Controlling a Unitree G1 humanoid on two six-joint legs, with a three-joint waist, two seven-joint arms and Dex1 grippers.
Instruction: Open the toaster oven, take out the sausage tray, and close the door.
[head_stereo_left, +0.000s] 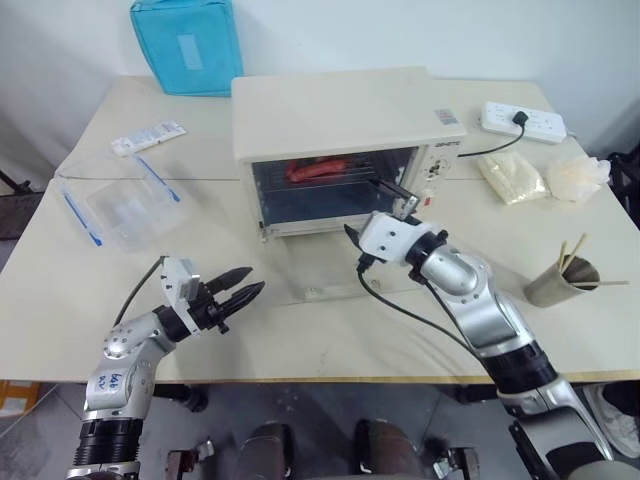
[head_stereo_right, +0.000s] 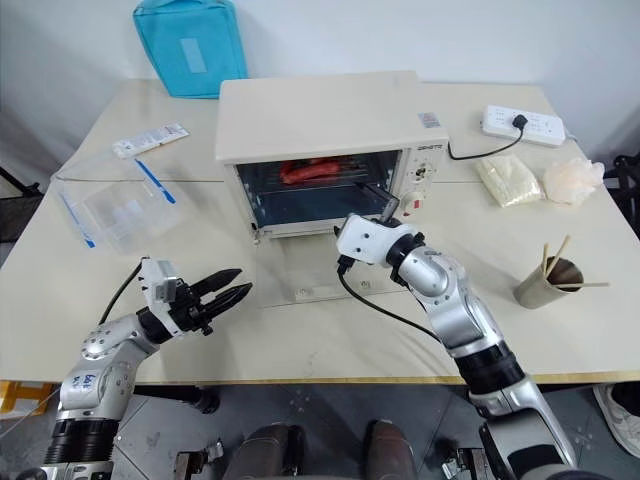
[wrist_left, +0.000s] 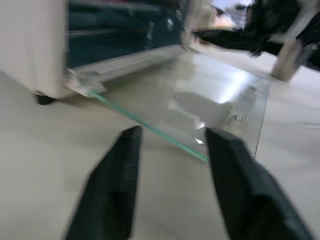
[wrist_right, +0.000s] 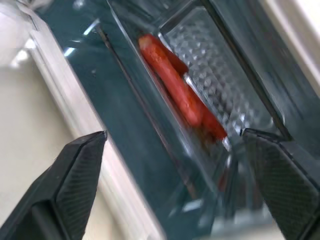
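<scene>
The cream-white toaster oven (head_stereo_left: 340, 105) stands mid-table with its glass door (head_stereo_left: 318, 268) folded down flat onto the tabletop. Inside on the rack sits the silver sausage tray (wrist_right: 220, 85), holding red sausages (head_stereo_left: 318, 168). My right gripper (head_stereo_left: 378, 210) is open at the oven's mouth, on its right side, fingers pointing in toward the tray and holding nothing. My left gripper (head_stereo_left: 252, 280) is open and empty, low over the table to the left of the door's front edge (wrist_left: 150, 127) and apart from it.
A clear plastic box (head_stereo_left: 120, 200) lies at the left, a blue bag (head_stereo_left: 185, 45) at the back. A power strip (head_stereo_left: 522, 121), plastic bags (head_stereo_left: 510, 175) and a cup with chopsticks (head_stereo_left: 560, 280) are on the right side.
</scene>
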